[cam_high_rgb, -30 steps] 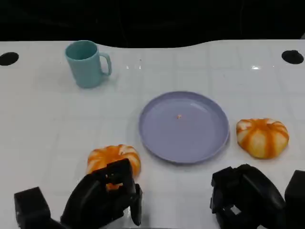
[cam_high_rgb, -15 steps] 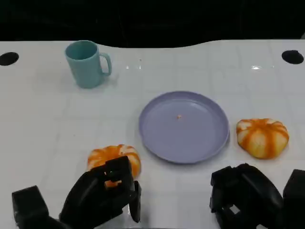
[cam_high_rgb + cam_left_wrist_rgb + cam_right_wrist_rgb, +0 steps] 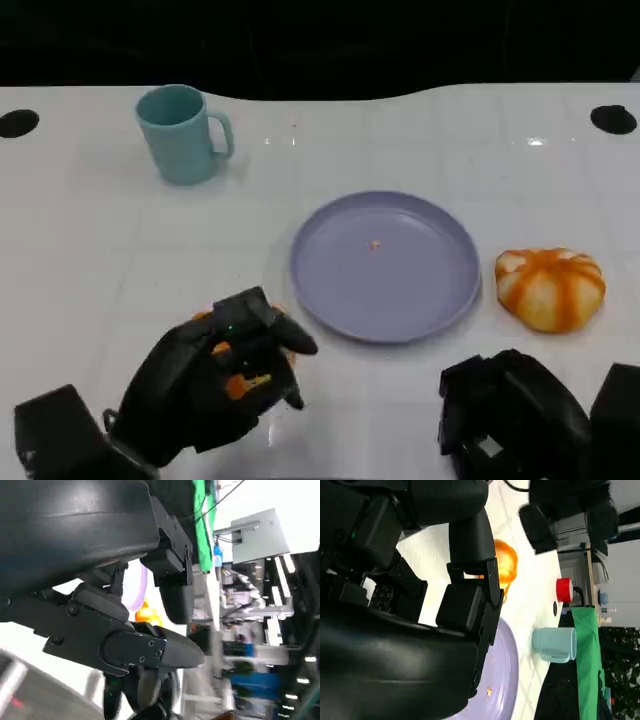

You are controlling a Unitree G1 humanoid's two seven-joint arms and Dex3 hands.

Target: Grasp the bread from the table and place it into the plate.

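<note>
The bread (image 3: 240,375) I am after sits at the lower left of the head view, almost covered by my left hand (image 3: 215,385), whose fingers are opening above it so that only slivers of orange show between them; I judge the grasp not yet made, with grasp, lift and carry left to do. The purple plate (image 3: 330,300) lies just right of it at centre frame, bare but for a crumb. A second orange bun (image 3: 550,288) rests right of the plate, a teal mug (image 3: 183,133) stands upper left, and my right hand (image 3: 510,420) hangs at lower right, fingers curled in on nothing.
</note>
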